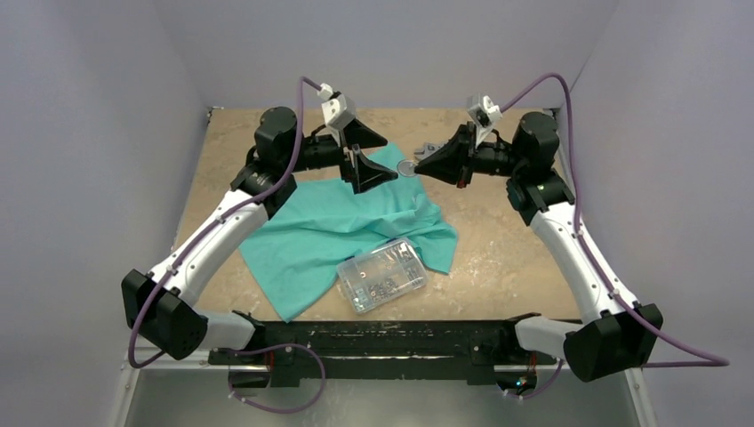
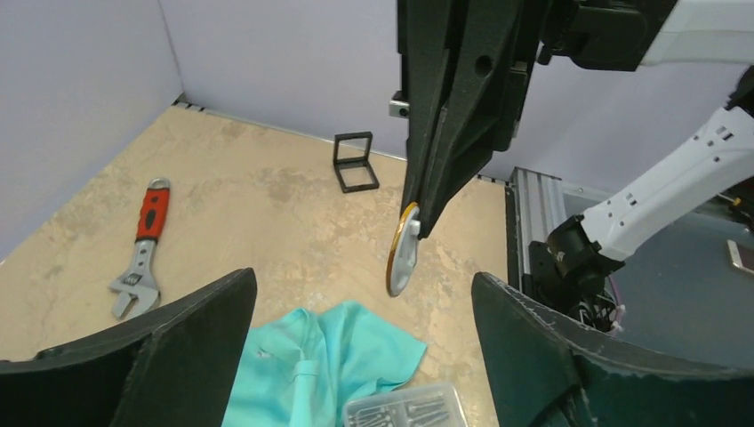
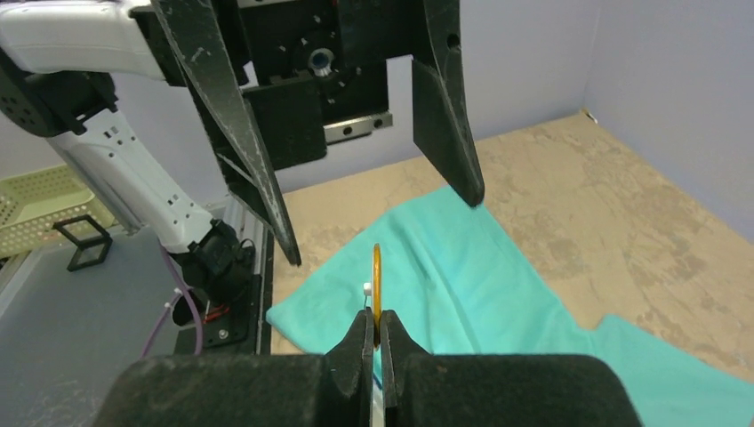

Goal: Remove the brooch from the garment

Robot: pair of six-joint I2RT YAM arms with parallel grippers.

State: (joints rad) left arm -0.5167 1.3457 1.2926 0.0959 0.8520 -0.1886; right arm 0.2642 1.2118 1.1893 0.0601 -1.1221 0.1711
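**A:** Status on the brooch?

**B:** The brooch (image 3: pixel 376 276) is being pinched edge-on by the right gripper (image 3: pixel 377 320), jaws pressed together on its lower rim. It is being held in the air, and no contact with the garment (image 1: pixel 338 227) is being seen in any view.

**A:** Where exactly?

**B:** In the top view it is being held just past the garment's far right corner, between the two grippers. In the left wrist view, bare table (image 1: pixel 498 240) is being seen behind it.

**A:** Left gripper?

**B:** The left gripper (image 2: pixel 362 280) is being held with its jaws spread wide and nothing between them. It is being pointed at the brooch, facing the right gripper, near but apart.

**A:** Is the garment being held down?

**B:** Not by either gripper. It is lying crumpled on the table, and its near edge is being weighed on by a clear plastic box (image 1: pixel 382 274).

**A:** Progress?

**B:** It is being judged as nearly done, since the brooch is being shown separated from the fabric. What is probably left is the brooch being set down clear of the shirt. A handover to the left gripper is also being considered possible, and which one cannot be told. The clasp state is too small to be read.

**A:** Clutter?

**B:** A red-handled wrench (image 2: pixel 142 253) and a black square frame (image 2: pixel 356 162) are lying on the far table, well apart from the brooch. Neither is being touched.
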